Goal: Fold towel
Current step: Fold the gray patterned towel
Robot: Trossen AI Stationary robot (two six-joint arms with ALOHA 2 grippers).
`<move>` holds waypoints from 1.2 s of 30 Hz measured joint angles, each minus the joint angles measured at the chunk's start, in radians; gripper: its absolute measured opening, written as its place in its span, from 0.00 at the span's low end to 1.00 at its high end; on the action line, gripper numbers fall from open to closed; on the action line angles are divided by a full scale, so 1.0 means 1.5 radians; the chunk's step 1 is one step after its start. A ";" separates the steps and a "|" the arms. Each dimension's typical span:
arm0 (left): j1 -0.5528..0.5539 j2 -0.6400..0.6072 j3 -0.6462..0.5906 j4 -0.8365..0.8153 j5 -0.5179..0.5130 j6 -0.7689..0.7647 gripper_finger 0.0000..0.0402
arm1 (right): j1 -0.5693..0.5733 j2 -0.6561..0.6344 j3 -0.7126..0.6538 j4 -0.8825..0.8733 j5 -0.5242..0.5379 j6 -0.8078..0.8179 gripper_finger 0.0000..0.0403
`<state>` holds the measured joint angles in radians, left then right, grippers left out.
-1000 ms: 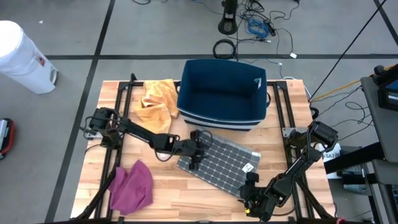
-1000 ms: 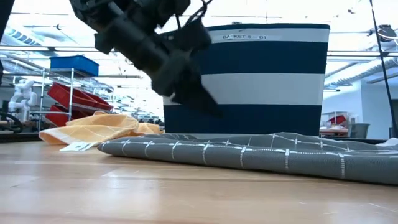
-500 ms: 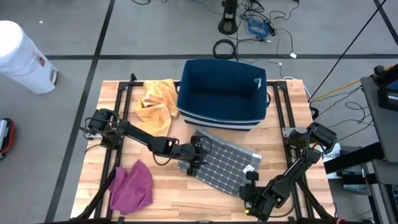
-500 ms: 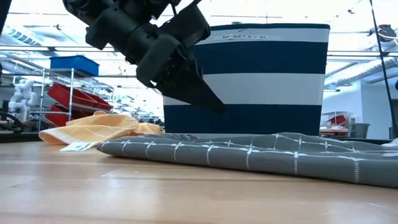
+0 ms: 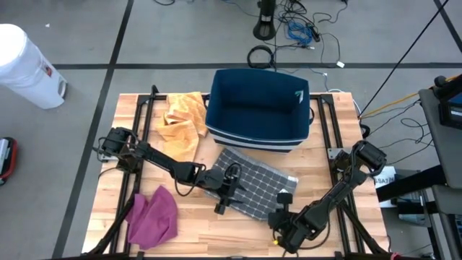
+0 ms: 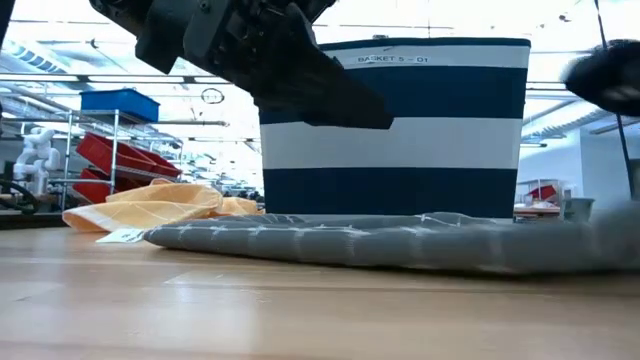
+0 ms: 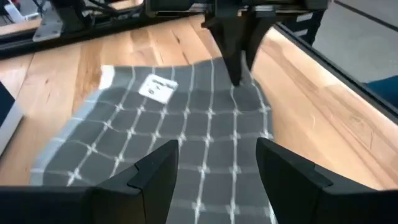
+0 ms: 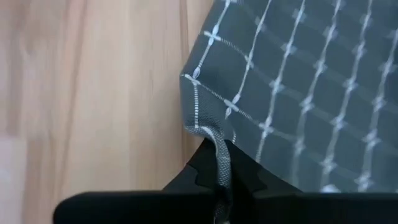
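Right wrist view: right gripper (image 8: 222, 177) clamped on the grey checked towel's (image 8: 292, 93) corner, ready to fold.
Left gripper (image 5: 225, 189) hangs part open, empty, over the towel's 9 o'clock edge, probably to pin it.

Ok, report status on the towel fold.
Right gripper shut on gray towel corner. Left gripper open above towel. Striped basket behind, touching its far edge.
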<state>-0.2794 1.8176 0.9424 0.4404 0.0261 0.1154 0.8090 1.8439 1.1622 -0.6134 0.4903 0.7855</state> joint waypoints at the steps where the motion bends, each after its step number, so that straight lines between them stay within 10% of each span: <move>1: -0.002 0.000 0.000 0.000 0.000 0.000 0.55 | -0.010 0.000 0.013 -0.004 0.000 -0.014 0.00; 16: -0.038 0.000 0.000 0.004 0.022 -0.037 0.55 | -0.125 -0.002 0.137 -0.033 0.001 -0.081 0.00; 36: -0.046 0.000 0.000 -0.021 -0.114 -0.058 0.55 | -0.186 -0.002 0.142 0.059 -0.015 -0.138 0.00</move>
<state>-0.3490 1.8172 0.9424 0.4087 -0.1450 0.0285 0.5303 1.8408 1.3750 -0.5255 0.4686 0.5789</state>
